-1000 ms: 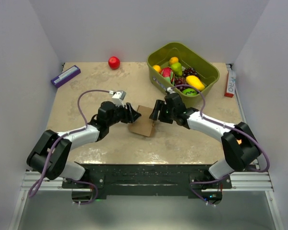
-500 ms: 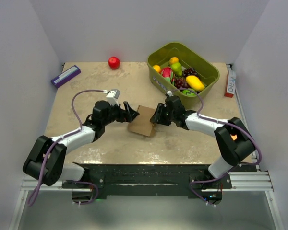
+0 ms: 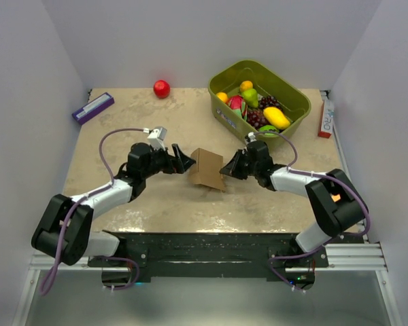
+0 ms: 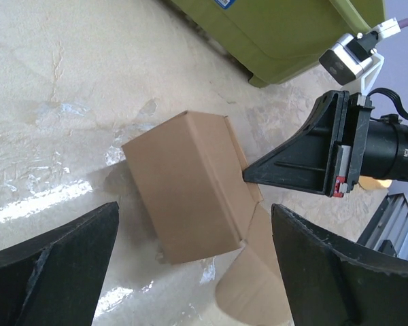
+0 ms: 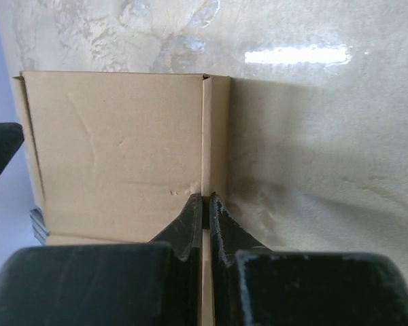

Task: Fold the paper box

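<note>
- Bright, even light falls from above; the top view is sharp.
- Glare streaks the glossy tabletop [image 4: 47, 197] at 9 o'clock in my left wrist view and at 1 o'clock in my right.
- There the paper box [image 5: 115, 156] casts a soft shadow toward 3 o'clock.
- My right end effector [image 5: 205, 200] looks blurred near the lens.

The table [image 3: 122, 122] has a beige, stone-patterned top with glossy patches, and the paper box [image 3: 207, 170] stands on it close to the centre, folded up into a block with loose flaps sticking out from it. Taking the far edge as 12 o'clock, a small red ball [image 3: 162, 88] rests at about 11, well apart from the purple-and-white flat box [image 3: 93, 107] at 10 near the left edge. The green bin [image 3: 280, 81] sits at 1 o'clock, and the red-and-white slim box [image 3: 325, 117] lies at 2 along the right edge.
</note>
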